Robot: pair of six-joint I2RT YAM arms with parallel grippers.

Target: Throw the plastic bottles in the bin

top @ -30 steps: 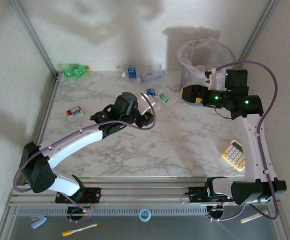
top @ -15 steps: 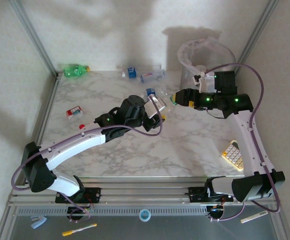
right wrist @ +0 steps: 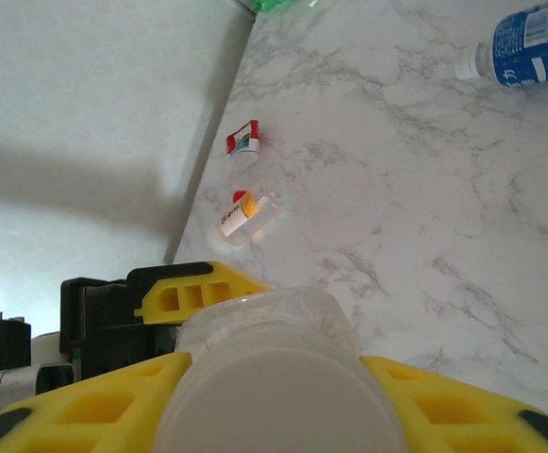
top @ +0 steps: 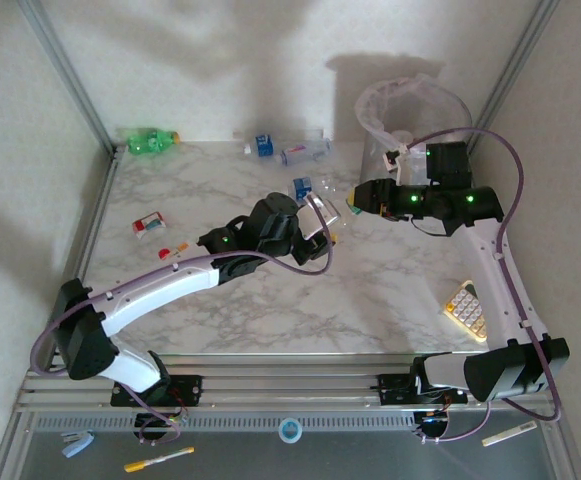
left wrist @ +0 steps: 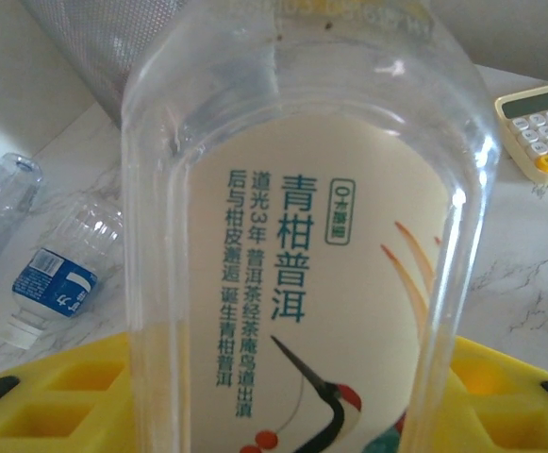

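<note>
**Chinese Tea Name Legible on One Bottle**

The clear bottle [left wrist: 302,236] carries a cream label [left wrist: 292,311] with large teal characters, 青柑普洱, beside smaller vertical lines that include 道光3年. The white print on the blue-labelled bottle [left wrist: 55,288] is too small to read.

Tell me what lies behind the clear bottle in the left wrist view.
Behind the clear bottle: the grey mesh bin at upper left, a blue-labelled bottle lying at left, a calculator at right. Its cream label covers whatever is directly behind its middle.
</note>
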